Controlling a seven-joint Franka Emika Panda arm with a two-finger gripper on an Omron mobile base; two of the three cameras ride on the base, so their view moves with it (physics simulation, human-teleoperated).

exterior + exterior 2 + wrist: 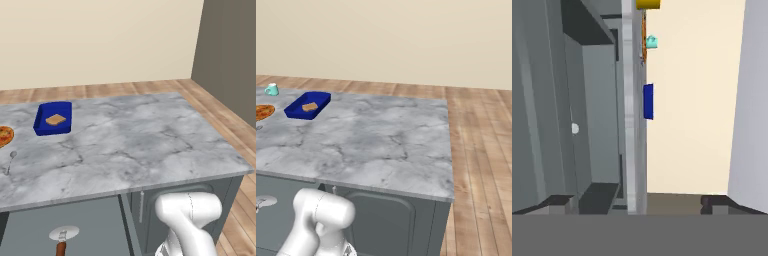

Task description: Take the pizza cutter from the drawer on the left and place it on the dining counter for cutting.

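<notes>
The pizza cutter (63, 236) lies in the open drawer (30, 227) at seven o'clock. On the dining counter (140, 145), a blue tray (53, 119) sits at ten o'clock.

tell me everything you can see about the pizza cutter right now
The pizza cutter lies flat in the open drawer below the edge of the marble dining counter. Its round silver wheel blade points toward the counter, and its short reddish-brown handle runs off the bottom of the left base view. It rests on the grey drawer floor; nothing else touches it. The right base view shows part of the wheel at its left edge.
</notes>
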